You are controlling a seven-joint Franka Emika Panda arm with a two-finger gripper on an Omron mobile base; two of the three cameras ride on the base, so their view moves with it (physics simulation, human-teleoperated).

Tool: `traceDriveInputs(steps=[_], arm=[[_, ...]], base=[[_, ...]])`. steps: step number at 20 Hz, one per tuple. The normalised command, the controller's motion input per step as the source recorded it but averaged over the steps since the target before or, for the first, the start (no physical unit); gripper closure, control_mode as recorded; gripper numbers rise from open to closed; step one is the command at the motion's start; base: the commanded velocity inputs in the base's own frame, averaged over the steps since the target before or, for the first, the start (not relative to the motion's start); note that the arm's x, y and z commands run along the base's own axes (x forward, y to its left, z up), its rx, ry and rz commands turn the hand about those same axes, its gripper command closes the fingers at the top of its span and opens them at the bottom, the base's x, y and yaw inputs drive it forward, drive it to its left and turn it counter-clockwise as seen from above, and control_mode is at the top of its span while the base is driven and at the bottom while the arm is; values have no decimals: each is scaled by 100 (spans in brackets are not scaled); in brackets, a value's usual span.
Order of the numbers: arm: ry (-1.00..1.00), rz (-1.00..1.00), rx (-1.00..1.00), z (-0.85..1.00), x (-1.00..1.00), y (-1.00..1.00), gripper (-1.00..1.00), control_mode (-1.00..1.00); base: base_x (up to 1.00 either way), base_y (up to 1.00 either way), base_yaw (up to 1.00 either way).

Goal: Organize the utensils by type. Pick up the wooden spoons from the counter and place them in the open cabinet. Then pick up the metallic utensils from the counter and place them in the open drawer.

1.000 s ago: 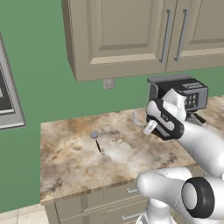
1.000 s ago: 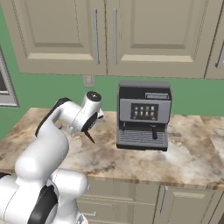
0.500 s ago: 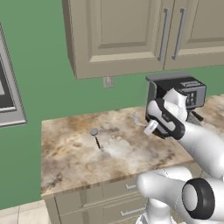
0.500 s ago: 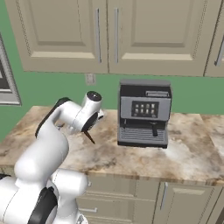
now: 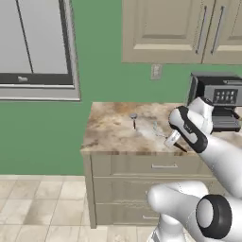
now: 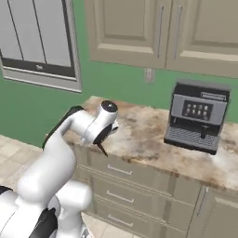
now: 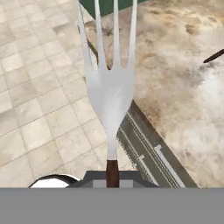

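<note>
Silver fork (image 7: 109,94), dark handle: pinched in the fingers, tines out over the tabletop (image 7: 183,87) edge. Keep it level in transit; release low over the drawer once it is open.

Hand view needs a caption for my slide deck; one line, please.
Shut gripper holds a silvery fork by its dark handle, tines out over the counter edge and tiled floor.

A black-and-silver coffee machine (image 6: 198,117) is set near the green wall, below closed beige upper cabinets (image 6: 162,32). A wall outlet (image 5: 155,71) is mounted between them. Beige floor tiles (image 7: 39,105) are seen below.
</note>
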Motion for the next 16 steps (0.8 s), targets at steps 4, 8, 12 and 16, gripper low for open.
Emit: traceDriveInputs(steps=[4,8,12,16], arm=[[0,0,0,0,0,0,100,100],[0,0,0,0,0,0,100,100],[0,0,0,0,0,0,100,100],[0,0,0,0,0,0,100,100]], base=[[-27,1,100],[-11,0,100],[-10,0,100],[-9,0,100]])
